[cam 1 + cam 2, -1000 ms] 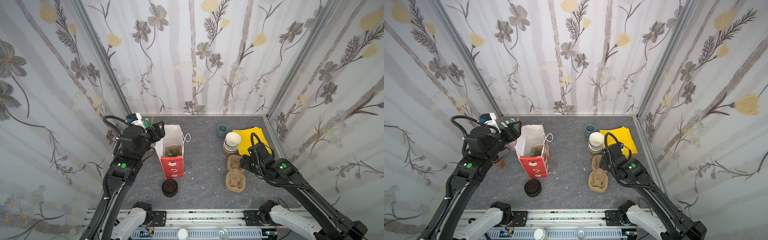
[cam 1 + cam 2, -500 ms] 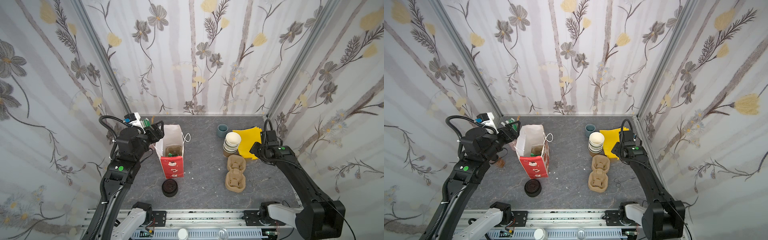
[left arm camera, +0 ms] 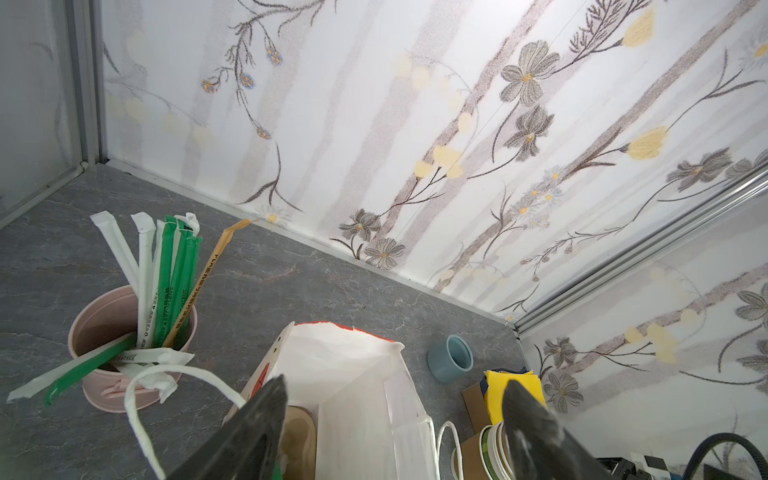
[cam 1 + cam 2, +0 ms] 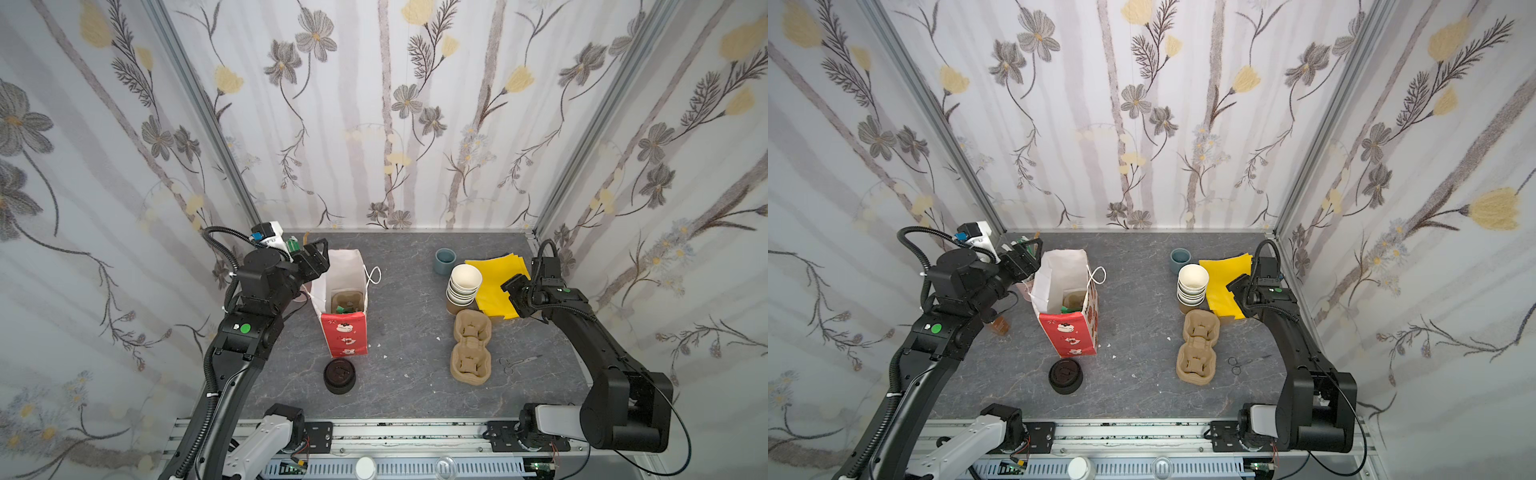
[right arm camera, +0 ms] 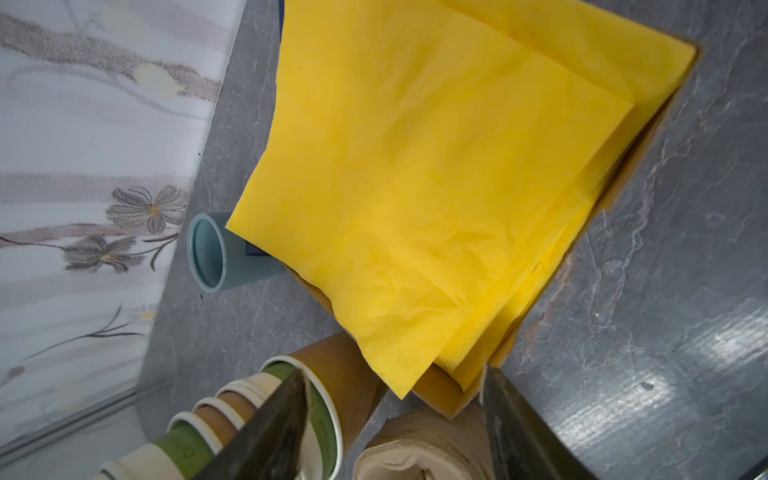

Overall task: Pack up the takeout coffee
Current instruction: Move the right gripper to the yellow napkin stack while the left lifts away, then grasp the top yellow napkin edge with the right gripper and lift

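The takeout coffee is out of view; no lidded cup shows in any view. The red and white paper bag point(image 4: 344, 338) point(image 4: 1069, 336) stands open left of the middle, with a pulp carrier point(image 4: 347, 300) inside. My left gripper point(image 4: 316, 257) point(image 3: 395, 432) hovers open over the bag's far left rim point(image 3: 353, 357), nothing between its fingers. My right gripper point(image 4: 513, 297) point(image 5: 392, 419) is open and empty above the corner where the yellow napkins point(image 5: 415, 187), the stack of lidless cups point(image 5: 349, 374) and the pulp carriers meet.
A squat black stack of lids point(image 4: 340, 376) sits in front of the bag. Two pulp carriers point(image 4: 471, 347) lie right of the middle, scissors point(image 4: 519, 361) beside them. A blue cup point(image 4: 445, 261) stands at the back. A pink bucket of straws point(image 3: 116, 332) is beside the bag.
My right arm has swung back from the pulp carriers toward the yellow napkins and its jaws have shifted a little. The left arm has barely moved.
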Available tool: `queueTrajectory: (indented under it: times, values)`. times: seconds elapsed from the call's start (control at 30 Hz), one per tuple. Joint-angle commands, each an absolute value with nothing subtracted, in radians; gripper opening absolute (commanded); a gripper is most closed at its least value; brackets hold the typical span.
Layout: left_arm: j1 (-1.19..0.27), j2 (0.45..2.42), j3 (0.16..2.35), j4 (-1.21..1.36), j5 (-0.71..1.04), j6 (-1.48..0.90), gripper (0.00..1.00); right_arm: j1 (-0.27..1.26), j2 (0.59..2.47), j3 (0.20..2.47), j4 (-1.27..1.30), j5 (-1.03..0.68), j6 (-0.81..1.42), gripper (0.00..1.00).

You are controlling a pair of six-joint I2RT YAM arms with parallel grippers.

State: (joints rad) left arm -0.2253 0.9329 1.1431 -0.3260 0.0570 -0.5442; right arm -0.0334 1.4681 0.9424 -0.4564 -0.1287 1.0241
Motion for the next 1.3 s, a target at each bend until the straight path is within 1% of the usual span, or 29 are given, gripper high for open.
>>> queueTrajectory:
  times: [0.0,0.17,0.5,0.97,1.27]
  values:
    - [-0.224,0.94,1.144,-0.296,0.036,-0.564,0.82,-0.031,1.444,0.909,-0.38,-0.17,1.245,0.68]
    - [-0.224,0.95,1.149,-0.296,0.025,-0.558,0.82,-0.031,1.434,0.838,-0.275,-0.248,1.339,0.67]
    - [-0.223,0.955,1.162,-0.299,0.019,-0.568,0.81,-0.007,1.54,0.819,-0.17,-0.344,1.354,0.68]
    - [-0.224,0.94,1.157,-0.301,0.017,-0.577,0.81,-0.006,1.553,0.762,-0.118,-0.343,1.411,0.71]
    - [-0.224,0.935,1.163,-0.3,0.019,-0.583,0.81,-0.006,1.589,0.735,-0.055,-0.354,1.43,0.68]
